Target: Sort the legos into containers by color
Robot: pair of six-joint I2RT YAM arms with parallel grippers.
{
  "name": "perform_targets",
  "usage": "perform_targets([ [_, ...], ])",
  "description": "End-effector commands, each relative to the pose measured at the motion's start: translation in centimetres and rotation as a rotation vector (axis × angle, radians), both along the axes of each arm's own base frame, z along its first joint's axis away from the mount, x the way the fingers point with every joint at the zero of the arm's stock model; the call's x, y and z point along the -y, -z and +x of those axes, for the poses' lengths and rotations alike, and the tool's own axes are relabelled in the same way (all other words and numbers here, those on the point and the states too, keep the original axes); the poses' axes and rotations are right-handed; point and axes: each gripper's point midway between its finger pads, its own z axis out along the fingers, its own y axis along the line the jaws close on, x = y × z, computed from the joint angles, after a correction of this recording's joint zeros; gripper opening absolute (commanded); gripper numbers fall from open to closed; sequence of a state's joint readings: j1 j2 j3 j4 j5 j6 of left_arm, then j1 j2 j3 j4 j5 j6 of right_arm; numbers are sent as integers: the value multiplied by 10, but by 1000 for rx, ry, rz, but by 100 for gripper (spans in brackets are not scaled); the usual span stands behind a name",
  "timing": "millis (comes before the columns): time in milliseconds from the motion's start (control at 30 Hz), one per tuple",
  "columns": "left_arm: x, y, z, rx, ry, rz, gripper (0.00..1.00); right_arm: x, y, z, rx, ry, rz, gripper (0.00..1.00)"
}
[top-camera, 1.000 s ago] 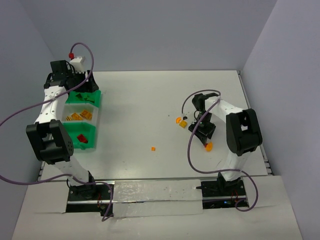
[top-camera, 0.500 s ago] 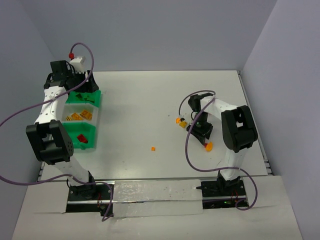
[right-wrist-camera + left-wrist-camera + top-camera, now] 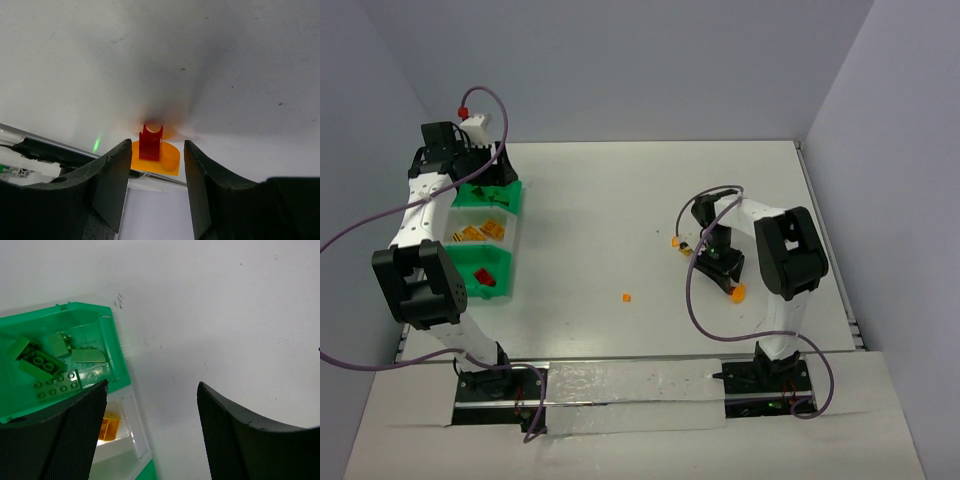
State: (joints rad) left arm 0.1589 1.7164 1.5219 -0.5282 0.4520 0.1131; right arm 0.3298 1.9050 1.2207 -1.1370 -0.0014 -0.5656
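The right gripper [image 3: 157, 146] sits low over the surface [image 3: 610, 190] with its jaws partly apart and nothing clamped. A red brick [image 3: 151, 141] standing on an orange piece [image 3: 169, 159] shows in the gap. The jaws look set just wider than that pair, which suits closing on it from both sides. The pair mixes 2 colours, so I judge it must be split before either part reaches a bin.

The left gripper [image 3: 151, 390] hangs beside the far green bin [image 3: 111, 342] with jaws wide and empty. It looks parked by the bins [image 3: 512, 232], clear of the right arm's work. That bin holds green legos [image 3: 45, 367], and the white bin [image 3: 139, 432] next to it shows an orange lego [image 3: 110, 426]. From above, the near green bin [image 3: 508, 262] holds red ones. So 3 colours have 3 homes.

Loose orange legos lie on the surface: 2 [image 3: 676, 241] just left of the right gripper and 1 [image 3: 627, 297] farther toward the bases.

- I cannot tell whether the right fingertips reach the pair or stop just short.
- I cannot tell whether the red brick is pressed onto the orange piece or only rests on it.
- From above, the red brick is too small to make out.
- The left wrist view cuts off the near green bin.
- The left arm covers part of the far green bin from above.
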Motion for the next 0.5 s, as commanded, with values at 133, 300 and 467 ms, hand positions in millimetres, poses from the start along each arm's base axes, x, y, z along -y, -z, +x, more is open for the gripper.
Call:
perform_targets([
  [133, 5, -31, -4, 81, 19, 0, 78, 5, 2, -3, -15, -8, -51, 51],
  [300, 4, -33, -3, 84, 18, 2, 78, 5, 5, -5, -26, -15, -63, 49],
  [467, 3, -34, -1, 86, 16, 6, 78, 6, 7, -8, -44, -22, -74, 48],
])
